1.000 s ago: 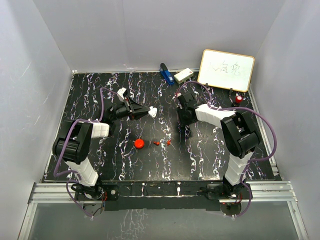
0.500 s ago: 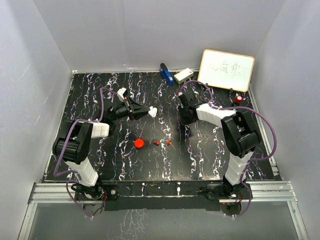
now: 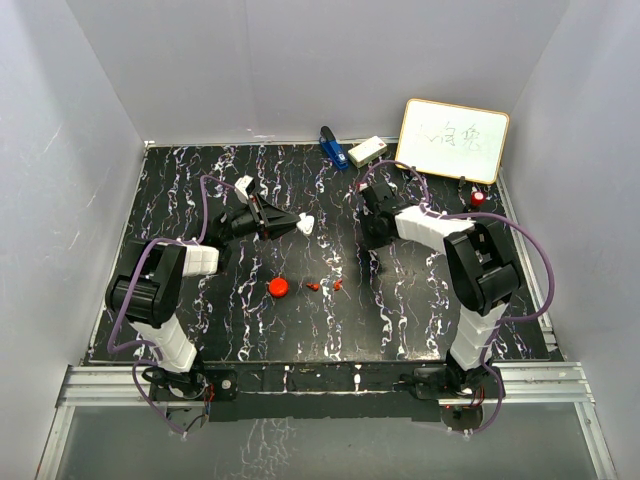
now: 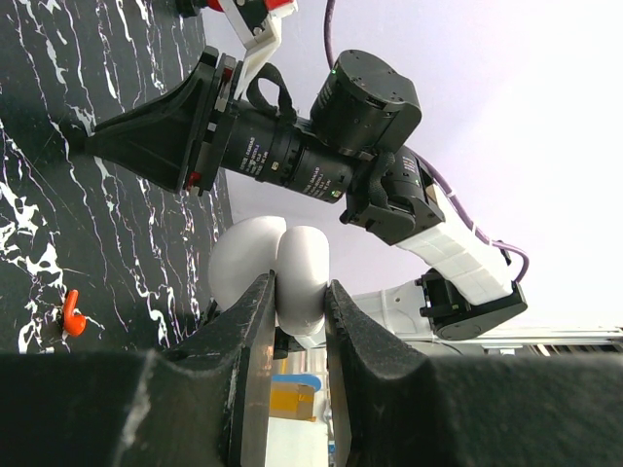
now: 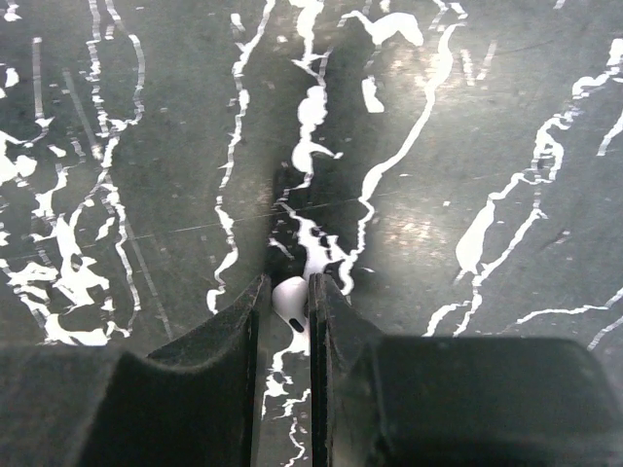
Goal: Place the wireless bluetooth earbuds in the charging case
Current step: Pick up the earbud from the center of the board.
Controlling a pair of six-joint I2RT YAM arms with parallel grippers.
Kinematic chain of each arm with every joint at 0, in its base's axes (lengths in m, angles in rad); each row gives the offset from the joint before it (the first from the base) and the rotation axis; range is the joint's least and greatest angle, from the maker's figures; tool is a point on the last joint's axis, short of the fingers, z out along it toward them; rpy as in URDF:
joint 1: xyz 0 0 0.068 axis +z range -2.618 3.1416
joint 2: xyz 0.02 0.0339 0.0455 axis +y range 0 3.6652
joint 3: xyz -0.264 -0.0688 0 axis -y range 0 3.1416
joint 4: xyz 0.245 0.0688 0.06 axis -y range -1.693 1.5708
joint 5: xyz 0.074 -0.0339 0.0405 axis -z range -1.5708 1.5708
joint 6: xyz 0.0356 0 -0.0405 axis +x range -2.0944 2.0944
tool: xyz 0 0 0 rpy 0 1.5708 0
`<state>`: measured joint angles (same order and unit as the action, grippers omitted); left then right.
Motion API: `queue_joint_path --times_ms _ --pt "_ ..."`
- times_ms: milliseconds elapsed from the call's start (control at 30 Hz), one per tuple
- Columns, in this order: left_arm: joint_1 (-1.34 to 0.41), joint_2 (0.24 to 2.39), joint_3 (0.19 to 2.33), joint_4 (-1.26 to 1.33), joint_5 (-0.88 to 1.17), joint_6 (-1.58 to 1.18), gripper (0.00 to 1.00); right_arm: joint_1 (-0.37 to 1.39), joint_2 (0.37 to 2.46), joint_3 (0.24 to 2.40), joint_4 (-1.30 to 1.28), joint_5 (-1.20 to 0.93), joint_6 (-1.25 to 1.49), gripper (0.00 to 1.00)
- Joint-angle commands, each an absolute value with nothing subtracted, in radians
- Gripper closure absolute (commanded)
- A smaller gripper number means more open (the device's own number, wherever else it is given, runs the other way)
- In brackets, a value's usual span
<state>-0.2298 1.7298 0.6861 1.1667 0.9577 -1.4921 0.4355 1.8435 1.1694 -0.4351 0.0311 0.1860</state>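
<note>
Now the left gripper (image 4: pixel 297 292) is raised over the left-centre of the black marbled table (image 3: pixel 420 310), its jaws clamped tight on a white case (image 4: pixel 251 265). The case shows as two rounded lobes bulging out past the fingertips; in the overhead view it sits at the tip of the left arm, pointing toward the middle of the table. The right gripper (image 5: pixel 287 292) points down at the table right of centre, and its jaws are pinched closed on a white earbud (image 5: pixel 290 305). The earbud is wedged between the two fingers, very low over the surface; whether it touches the table cannot be told. Two small red earbuds (image 3: pixel 313 287) lie close together on the table between the arms, near the front. A round red case (image 3: pixel 278 287) lies just to their left, apart from them. One red earbud also shows in the left wrist view, lying on the table below the raised case. Along the back edge, a whiteboard (image 3: pixel 453 140) with scribbles leans against the wall on the right, and a red-capped marker (image 3: pixel 478 198) stands in front of it.
</note>
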Motion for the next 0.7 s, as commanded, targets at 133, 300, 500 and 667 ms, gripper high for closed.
queue_joint_path --times_ms 133,300,500,667 --pt "-0.225 1.726 0.676 1.222 0.96 -1.491 1.0 0.43 1.678 1.159 -0.227 -0.147 0.291 1.0" --pt "-0.227 1.718 0.668 1.23 0.959 -1.502 1.0 0.428 1.556 1.057 0.015 -0.197 0.363 1.0" --pt "-0.238 1.723 0.661 1.269 0.942 -1.543 1.0 0.428 1.443 0.949 0.339 -0.259 0.432 1.0" --pt "-0.254 1.77 0.658 1.418 0.924 -1.664 1.0 0.428 1.419 0.889 0.569 -0.321 0.498 1.0"
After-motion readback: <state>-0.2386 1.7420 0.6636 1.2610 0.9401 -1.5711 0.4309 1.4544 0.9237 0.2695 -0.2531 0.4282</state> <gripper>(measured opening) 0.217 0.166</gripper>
